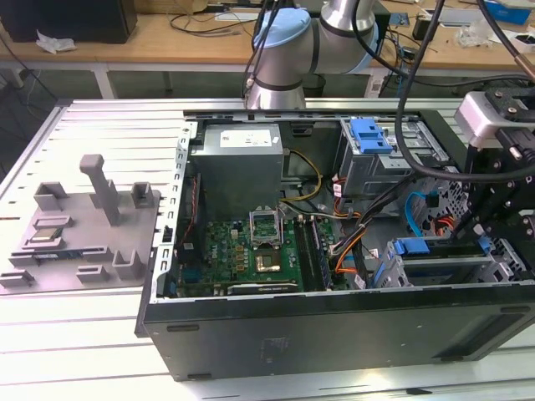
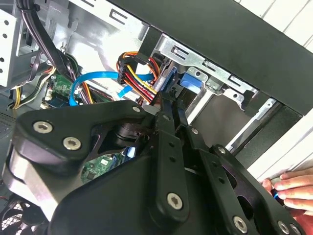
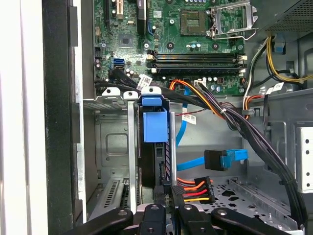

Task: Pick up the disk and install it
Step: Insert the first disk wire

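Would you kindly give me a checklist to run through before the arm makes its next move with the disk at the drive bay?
1. Is the disk lined up with the drive bay? Ok: it stands edge-on between the bay's walls.
2. Is the disk fully seated? Cannot tell.
3. Is the power connector clear of the end effector? Not ok: it lies right beside it.
4. Is the blue data cable clear of the disk? Ok: it hangs apart.
5. Are people clear? Not ok: a hand is close by in the second wrist view.
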Controlling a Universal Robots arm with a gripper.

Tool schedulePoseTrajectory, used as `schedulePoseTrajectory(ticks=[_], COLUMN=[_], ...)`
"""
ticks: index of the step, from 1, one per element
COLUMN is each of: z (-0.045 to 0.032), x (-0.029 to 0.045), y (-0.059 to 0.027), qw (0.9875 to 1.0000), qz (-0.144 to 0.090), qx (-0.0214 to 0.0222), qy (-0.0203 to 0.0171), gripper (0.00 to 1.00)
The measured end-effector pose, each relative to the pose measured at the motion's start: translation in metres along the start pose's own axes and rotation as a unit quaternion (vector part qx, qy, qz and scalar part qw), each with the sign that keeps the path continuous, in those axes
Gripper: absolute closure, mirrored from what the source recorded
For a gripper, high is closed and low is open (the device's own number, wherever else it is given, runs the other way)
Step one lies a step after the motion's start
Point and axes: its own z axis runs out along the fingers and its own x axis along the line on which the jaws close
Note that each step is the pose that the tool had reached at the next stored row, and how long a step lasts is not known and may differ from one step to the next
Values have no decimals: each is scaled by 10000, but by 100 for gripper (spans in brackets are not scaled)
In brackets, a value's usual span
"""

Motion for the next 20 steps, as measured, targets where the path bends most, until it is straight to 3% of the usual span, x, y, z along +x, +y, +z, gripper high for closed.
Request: schedulePoseTrajectory(ticks=[20], z=[17], x=[1], y=[-1], qw=[10000], qz=[0], qx=[0], qy=[-1], gripper=[84])
